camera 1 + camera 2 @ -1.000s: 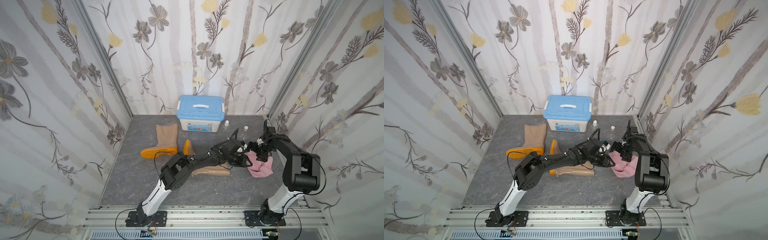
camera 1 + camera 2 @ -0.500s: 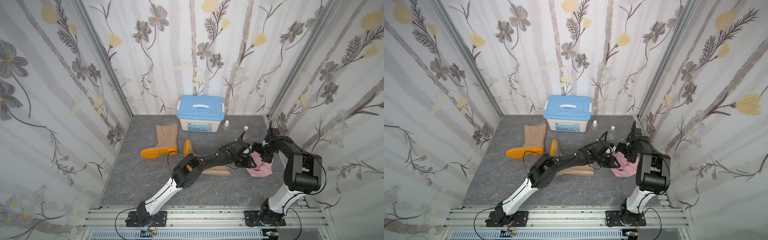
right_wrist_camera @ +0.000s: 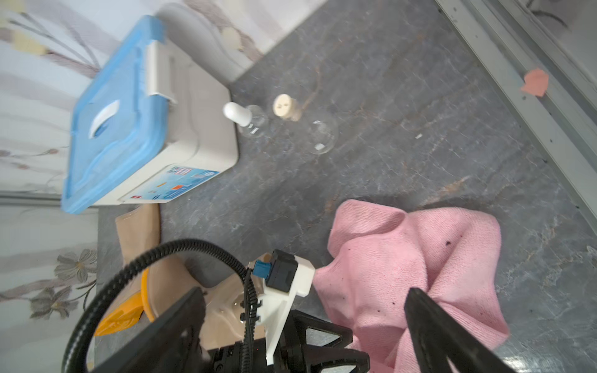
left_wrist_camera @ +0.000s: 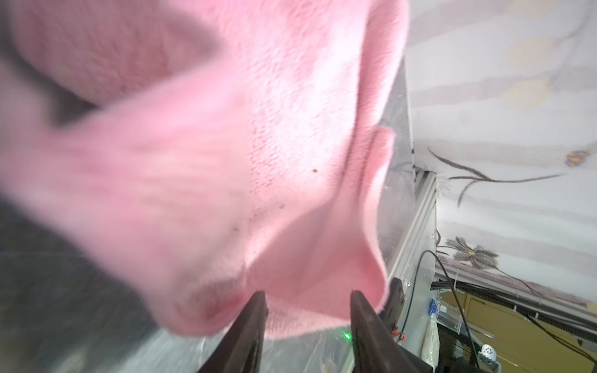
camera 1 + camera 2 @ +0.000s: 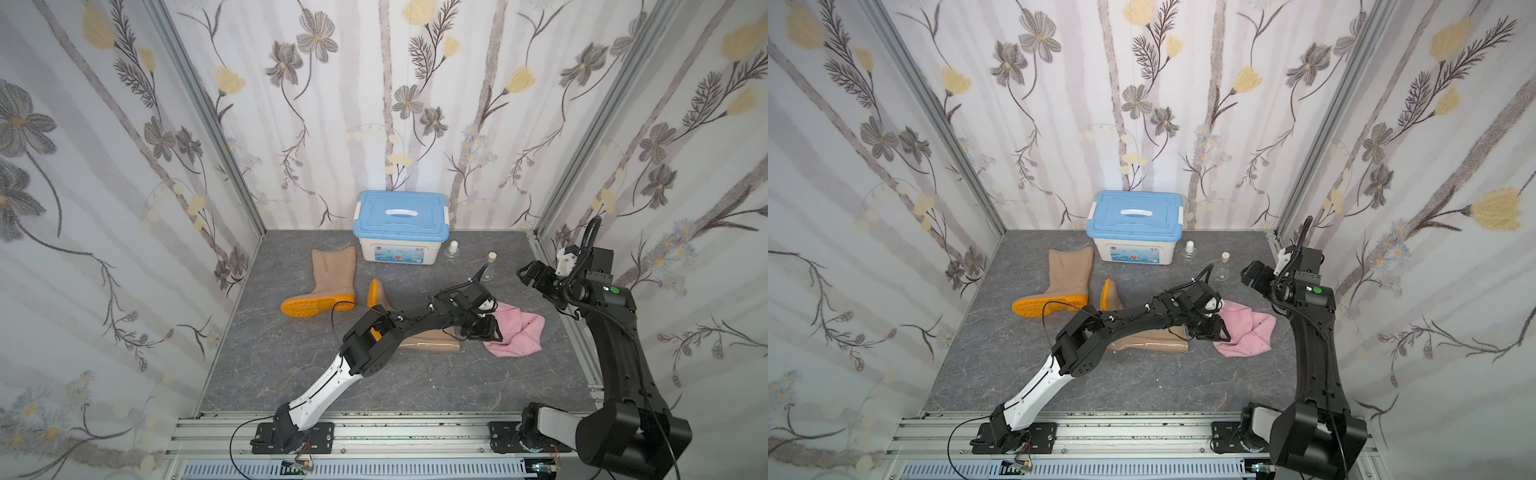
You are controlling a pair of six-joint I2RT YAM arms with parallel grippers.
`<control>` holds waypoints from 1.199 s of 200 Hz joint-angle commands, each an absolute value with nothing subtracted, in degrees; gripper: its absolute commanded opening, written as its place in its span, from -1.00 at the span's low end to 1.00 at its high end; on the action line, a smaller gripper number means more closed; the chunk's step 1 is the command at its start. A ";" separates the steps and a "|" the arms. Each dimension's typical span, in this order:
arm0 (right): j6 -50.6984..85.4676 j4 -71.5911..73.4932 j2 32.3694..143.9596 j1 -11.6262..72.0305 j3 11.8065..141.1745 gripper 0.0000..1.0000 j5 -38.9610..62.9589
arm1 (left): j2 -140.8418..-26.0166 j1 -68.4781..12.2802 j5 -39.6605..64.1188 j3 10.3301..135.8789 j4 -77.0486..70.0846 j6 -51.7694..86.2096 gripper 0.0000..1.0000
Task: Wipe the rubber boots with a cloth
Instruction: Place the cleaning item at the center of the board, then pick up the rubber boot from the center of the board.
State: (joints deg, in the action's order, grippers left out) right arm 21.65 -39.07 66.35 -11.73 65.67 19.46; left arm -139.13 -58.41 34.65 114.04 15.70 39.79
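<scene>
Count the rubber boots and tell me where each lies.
2. One boot lies on its side, front-left of the blue-lidded box; the other lies nearer the front, partly hidden under the left arm, shaft opening toward the cloth.

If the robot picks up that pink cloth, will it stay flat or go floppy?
Probably floppy: the cloth lies bunched in soft folds on the table. It likely feels light, since the fabric looks thin and fluffy. It shouldn't slip much; its fuzzy surface looks grippy.
</scene>
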 commanded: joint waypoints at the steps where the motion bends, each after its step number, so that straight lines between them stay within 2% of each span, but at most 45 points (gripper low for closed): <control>1: 21.59 -36.27 62.17 -10.08 63.35 0.94 17.65 | -127.32 -55.96 38.36 110.21 5.73 35.67 -0.08; 27: 23.58 -37.55 59.50 -7.86 59.58 0.91 21.32 | -118.87 -49.81 45.50 97.94 -13.47 47.19 -0.08; 55: 34.01 -35.75 60.57 0.31 50.28 0.86 28.31 | -102.99 -38.44 44.77 76.09 -28.50 56.98 -0.06; 75: 44.52 -29.81 59.28 6.34 42.17 0.84 29.15 | -91.45 -31.16 40.12 69.18 -13.94 49.29 -0.05; 90: 51.90 -25.57 58.59 10.20 38.01 0.84 29.20 | -85.61 -28.82 33.46 69.14 -0.08 41.09 -0.03; 106: 58.46 -21.64 58.76 14.31 35.17 0.83 27.57 | -82.04 -25.97 29.11 68.70 6.94 39.12 -0.03; 145: 70.80 -12.79 62.53 20.03 30.22 0.73 23.11 | -76.35 -17.66 26.46 65.21 11.27 39.90 -0.02; 223: 75.91 -1.28 78.70 25.94 30.85 0.70 21.75 | -70.50 -10.93 26.23 64.59 17.98 36.72 -0.02; 240: 74.52 1.39 80.16 26.30 30.84 0.58 18.54 | -70.22 -10.21 26.02 64.56 18.89 36.22 -0.02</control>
